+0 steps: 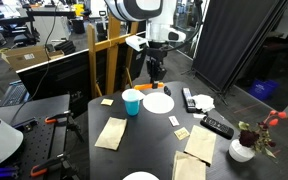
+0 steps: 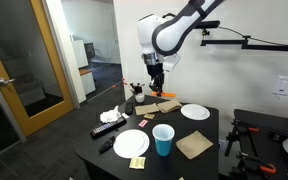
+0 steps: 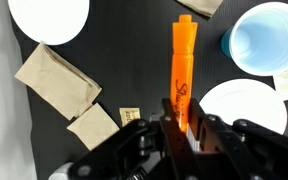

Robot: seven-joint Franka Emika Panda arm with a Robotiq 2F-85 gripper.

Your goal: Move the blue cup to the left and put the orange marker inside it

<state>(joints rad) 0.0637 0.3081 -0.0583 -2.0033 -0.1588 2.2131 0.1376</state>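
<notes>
The blue cup (image 1: pixel 132 101) stands upright on the black table, next to a white plate; it also shows in the other exterior view (image 2: pixel 163 139) and at the upper right of the wrist view (image 3: pixel 266 37). My gripper (image 3: pixel 181 128) is shut on the orange marker (image 3: pixel 181 65), which sticks out ahead of the jaws. In both exterior views the gripper (image 1: pixel 155 74) (image 2: pixel 156 86) hangs above the table, raised and off to the side of the cup. The marker is a small orange sliver at the fingers (image 2: pixel 156 90).
White plates (image 1: pixel 158 102) (image 2: pixel 131 143) (image 2: pixel 195 111), brown napkins (image 1: pixel 111 133) (image 3: pixel 57 76), black remotes (image 1: pixel 216 126) (image 2: pixel 108 128), small yellow notes and a white vase with flowers (image 1: pixel 242 150) lie on the table. A wooden frame (image 1: pixel 102 60) stands behind it.
</notes>
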